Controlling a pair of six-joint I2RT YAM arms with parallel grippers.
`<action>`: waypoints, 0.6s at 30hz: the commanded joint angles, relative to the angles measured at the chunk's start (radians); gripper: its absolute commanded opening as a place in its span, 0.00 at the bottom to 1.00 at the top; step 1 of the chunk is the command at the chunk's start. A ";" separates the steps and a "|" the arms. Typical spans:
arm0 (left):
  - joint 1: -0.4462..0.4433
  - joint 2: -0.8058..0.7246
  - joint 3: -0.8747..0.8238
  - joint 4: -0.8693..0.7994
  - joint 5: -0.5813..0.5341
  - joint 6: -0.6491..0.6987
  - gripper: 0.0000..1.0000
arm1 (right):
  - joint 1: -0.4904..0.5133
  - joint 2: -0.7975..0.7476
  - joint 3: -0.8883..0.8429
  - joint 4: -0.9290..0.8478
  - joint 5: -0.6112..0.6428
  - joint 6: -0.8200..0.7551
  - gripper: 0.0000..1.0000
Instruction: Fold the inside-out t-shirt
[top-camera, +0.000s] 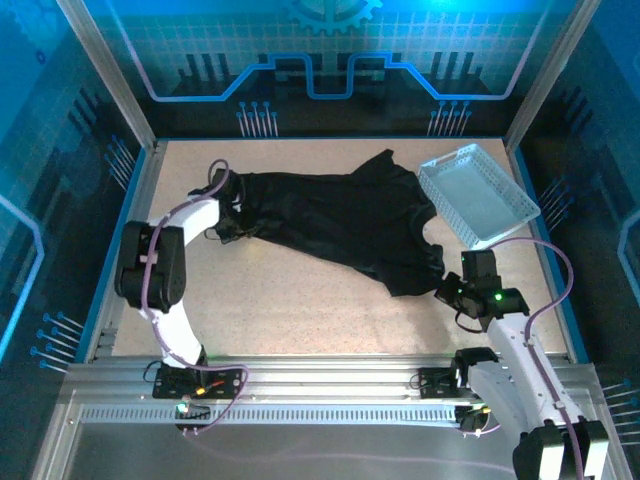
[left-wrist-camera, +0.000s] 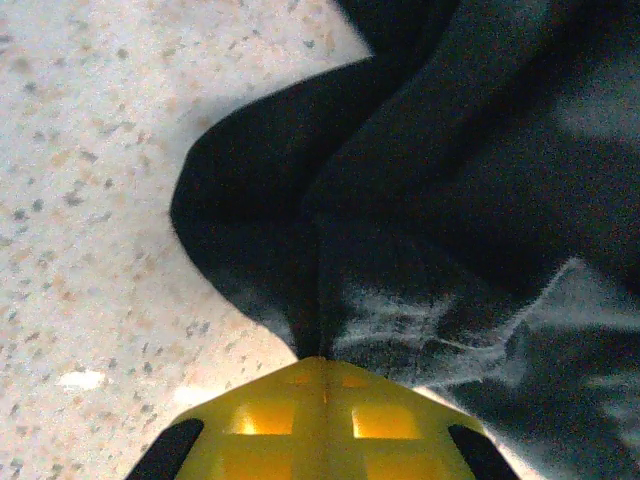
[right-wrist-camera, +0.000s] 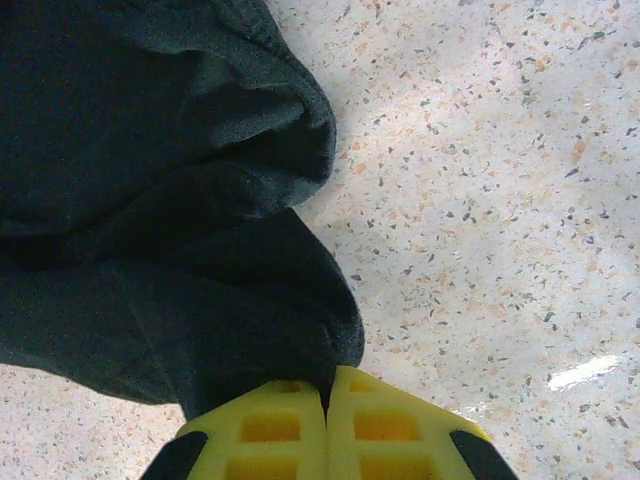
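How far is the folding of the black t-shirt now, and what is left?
Done: no fold shows yet; the t-shirt lies stretched but wrinkled on the table, one edge by the grey tray. In hand: the left gripper is shut on cloth at its left end, the right gripper on its near right corner. Left: smoothing it and all the folds.

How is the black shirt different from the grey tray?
The soft black fabric t-shirt lies crumpled; the light grey perforated plastic tray keeps a stiff box shape. The t-shirt is far bigger than the tray. The left gripper and right gripper pinch the t-shirt; neither holds the tray. Both sit on the speckled table.
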 joint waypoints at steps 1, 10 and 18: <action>-0.002 -0.149 -0.148 0.147 -0.019 -0.075 0.00 | -0.033 0.009 0.029 0.006 0.026 -0.026 0.00; 0.058 -0.399 -0.468 0.250 -0.053 -0.174 0.00 | -0.157 0.016 0.039 0.015 -0.031 -0.072 0.00; 0.055 -0.270 -0.191 0.185 0.076 -0.070 0.31 | -0.195 0.040 0.049 0.027 -0.026 -0.095 0.00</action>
